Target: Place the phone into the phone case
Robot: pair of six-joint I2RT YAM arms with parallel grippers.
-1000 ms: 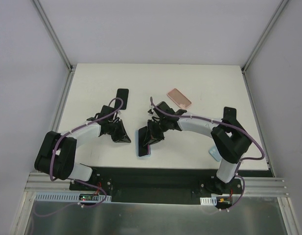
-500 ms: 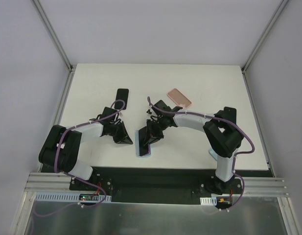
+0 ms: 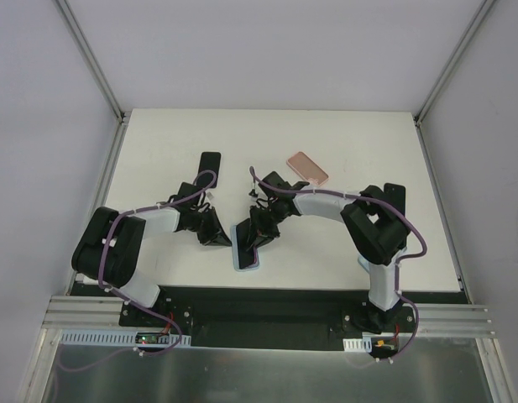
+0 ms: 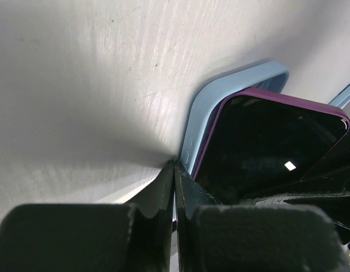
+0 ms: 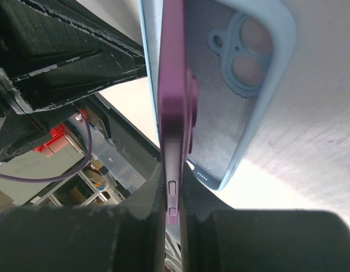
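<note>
A light blue phone case (image 3: 243, 259) lies open side up near the table's front edge. It also shows in the left wrist view (image 4: 204, 122) and the right wrist view (image 5: 251, 107). My right gripper (image 3: 259, 231) is shut on the edge of a purple phone (image 5: 172, 96) and holds it tilted on edge, with its lower side in the case. The phone's black screen (image 4: 265, 150) faces my left gripper (image 3: 217, 235). That gripper is shut and empty, and its fingertips (image 4: 176, 165) touch the case's left rim.
A black phone (image 3: 210, 163) lies at the back left of the grippers. A pink phone or case (image 3: 307, 169) lies at the back right. A pale blue object (image 3: 367, 265) shows partly behind the right arm's base.
My left gripper has moved right, up to the case's left rim. My right gripper has stayed in about the same place with the phone still in it.
</note>
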